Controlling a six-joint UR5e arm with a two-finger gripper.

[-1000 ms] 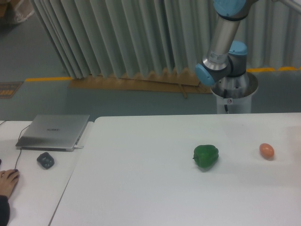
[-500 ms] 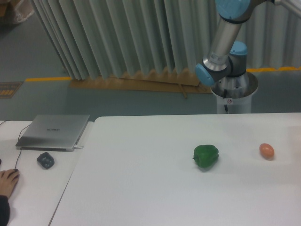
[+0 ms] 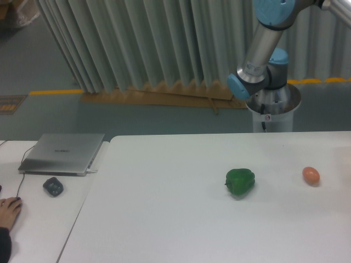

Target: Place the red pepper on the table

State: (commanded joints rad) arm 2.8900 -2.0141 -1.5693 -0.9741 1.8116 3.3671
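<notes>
Camera view: the arm [image 3: 262, 49] rises from its base behind the desk [image 3: 164, 219] and leaves the frame at the top, so the tool and the red pepper are out of sight. On the desk lie a green pepper [image 3: 240, 182] and, well apart to its right, an orange egg [image 3: 311, 175].
</notes>
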